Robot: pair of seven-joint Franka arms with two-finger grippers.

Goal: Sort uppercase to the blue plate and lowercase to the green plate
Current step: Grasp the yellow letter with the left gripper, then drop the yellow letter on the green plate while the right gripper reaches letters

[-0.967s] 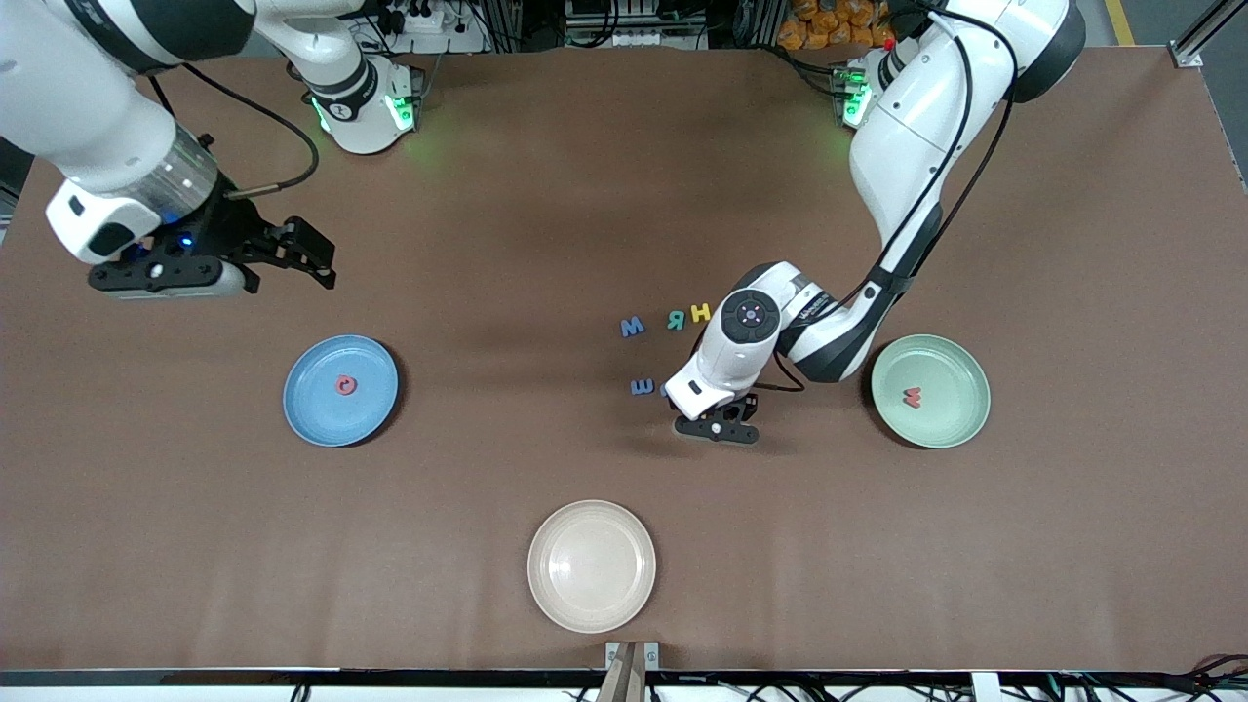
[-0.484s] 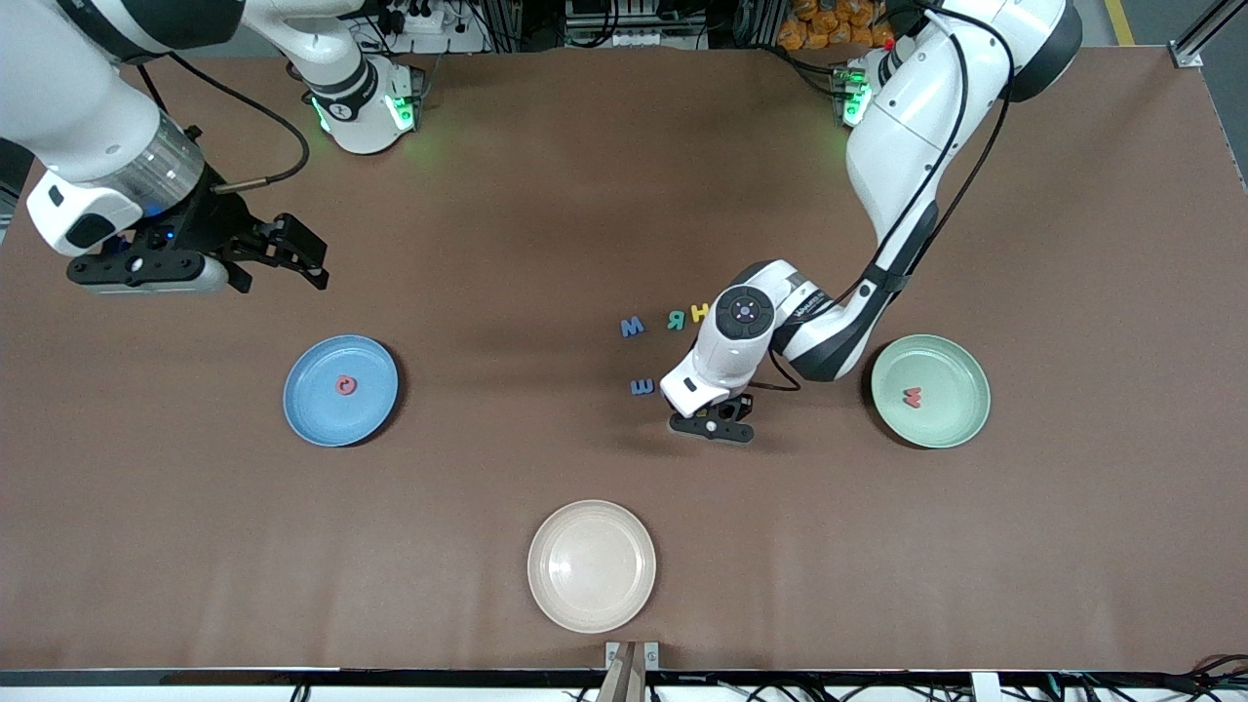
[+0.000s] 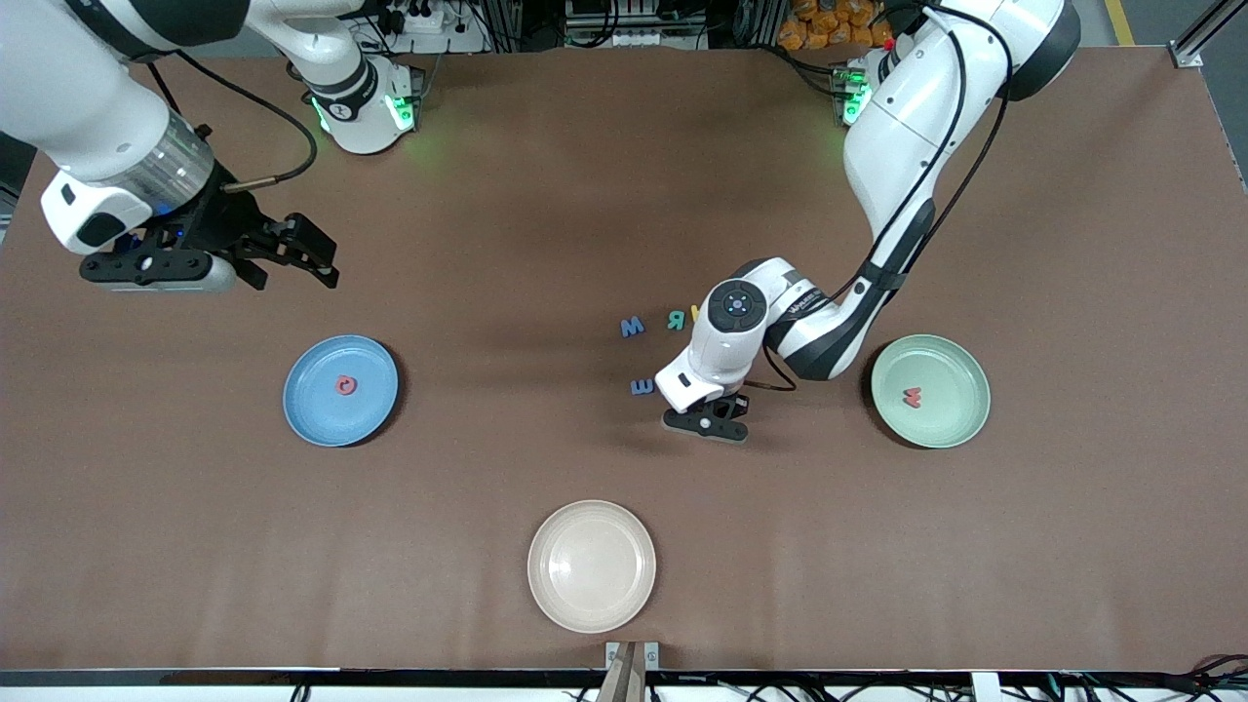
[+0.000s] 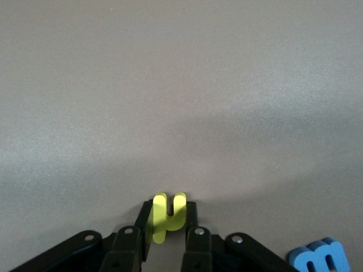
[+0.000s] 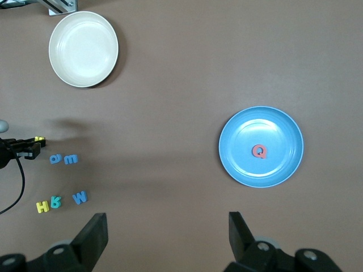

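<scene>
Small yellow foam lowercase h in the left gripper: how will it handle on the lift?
The small yellow foam lowercase h, pinched upright between the left gripper fingers, is probably very light. Being foam, it may squash slightly. It is pinched across its width, but it could pivot.

A big table fills almost the whole front view. A brown cover lies flat on it, and it looks soft and dull, not shiny. Faint long creases run across the cover. At the top edge of the table there is a green glow on the cover in two spots. Past that edge sit black cables and a power strip, and some orange things piled together. A metal bar pokes in at one top corner. A small metal bracket sits at the middle of the bottom edge.
</scene>
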